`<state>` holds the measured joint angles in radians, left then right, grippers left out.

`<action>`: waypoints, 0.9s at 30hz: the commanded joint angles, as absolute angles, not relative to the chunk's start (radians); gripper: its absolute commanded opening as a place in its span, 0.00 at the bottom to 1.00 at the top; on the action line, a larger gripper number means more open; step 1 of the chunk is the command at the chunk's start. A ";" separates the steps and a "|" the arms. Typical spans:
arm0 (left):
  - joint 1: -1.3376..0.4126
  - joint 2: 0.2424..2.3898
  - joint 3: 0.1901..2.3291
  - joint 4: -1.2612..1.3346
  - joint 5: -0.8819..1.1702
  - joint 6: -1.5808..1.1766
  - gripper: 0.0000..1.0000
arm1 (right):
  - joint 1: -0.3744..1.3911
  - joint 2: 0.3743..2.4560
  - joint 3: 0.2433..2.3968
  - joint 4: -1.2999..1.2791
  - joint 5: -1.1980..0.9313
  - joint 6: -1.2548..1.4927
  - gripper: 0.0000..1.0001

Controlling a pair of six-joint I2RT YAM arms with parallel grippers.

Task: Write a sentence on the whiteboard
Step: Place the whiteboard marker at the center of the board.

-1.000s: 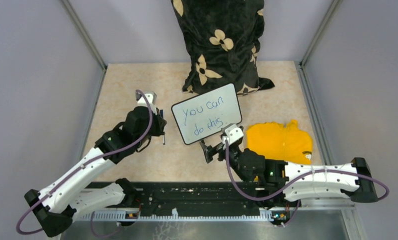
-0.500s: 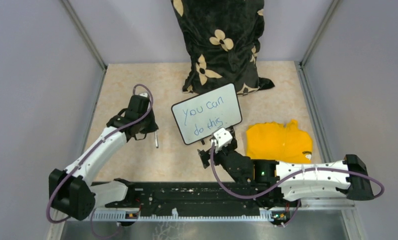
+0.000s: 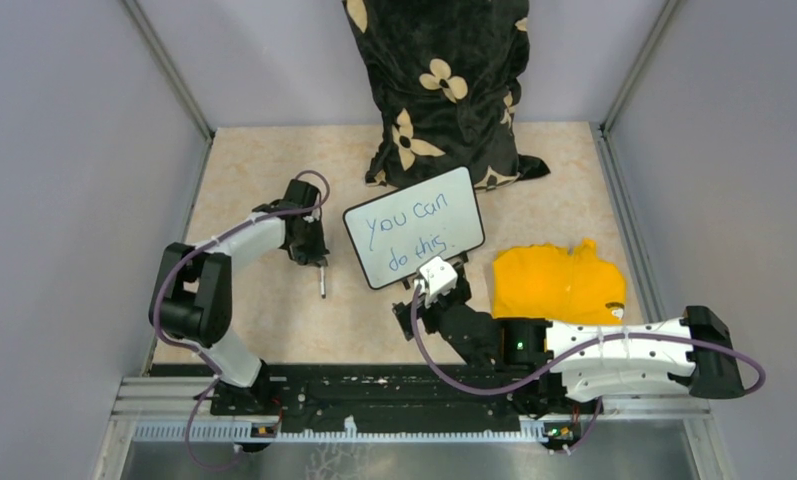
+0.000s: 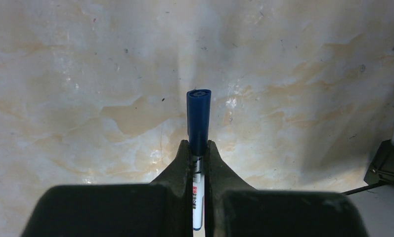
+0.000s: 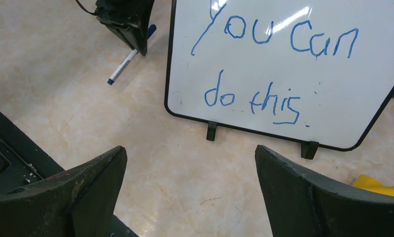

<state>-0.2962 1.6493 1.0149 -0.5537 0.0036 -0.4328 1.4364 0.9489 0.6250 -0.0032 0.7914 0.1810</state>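
Note:
The whiteboard point(image 3: 414, 240) stands tilted on small black feet at the table's middle. The sentence point(image 3: 411, 232) "You can do this" is on it in blue, in two lines. Board point(image 5: 328, 64) and sentence point(image 5: 264, 74) fill the upper right of the right wrist view. My left gripper point(image 3: 310, 250) is left of the board, shut on a white marker point(image 3: 321, 281) with a blue cap. The left wrist view shows the marker point(image 4: 198, 118) pinched between the left gripper's fingers point(image 4: 198, 146). My right gripper point(image 3: 426, 292) is open and empty just in front of the board's near edge, jaws wide apart point(image 5: 190, 153).
A yellow cloth point(image 3: 559, 282) lies right of the board, its corner in the right wrist view point(image 5: 380, 185). A black cushion with cream flowers point(image 3: 442, 90) stands behind the board. Grey walls enclose the table on three sides. The black rail point(image 3: 394, 395) runs along the near edge.
The left arm has folded back toward its base while its gripper stayed left of the board, still holding the marker. The right gripper has come down a little.

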 commanded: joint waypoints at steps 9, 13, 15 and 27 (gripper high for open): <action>-0.290 1.697 1.020 -0.463 0.025 -0.371 0.00 | 1.427 0.972 0.682 0.011 0.834 0.195 0.97; -0.290 1.728 1.030 -0.466 0.033 -0.373 0.02 | 1.428 0.973 0.680 0.024 0.844 0.193 0.97; -0.290 1.741 1.035 -0.470 0.044 -0.372 0.04 | 1.428 0.971 0.680 0.025 0.848 0.191 0.97; -0.290 1.761 1.036 -0.477 0.040 -0.369 0.16 | 1.428 0.949 0.663 0.014 0.852 0.215 0.96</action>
<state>-0.2943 1.7241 1.0325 -0.4713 0.0330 -0.3809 1.4364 0.9707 0.6399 -0.0154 0.8345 0.1925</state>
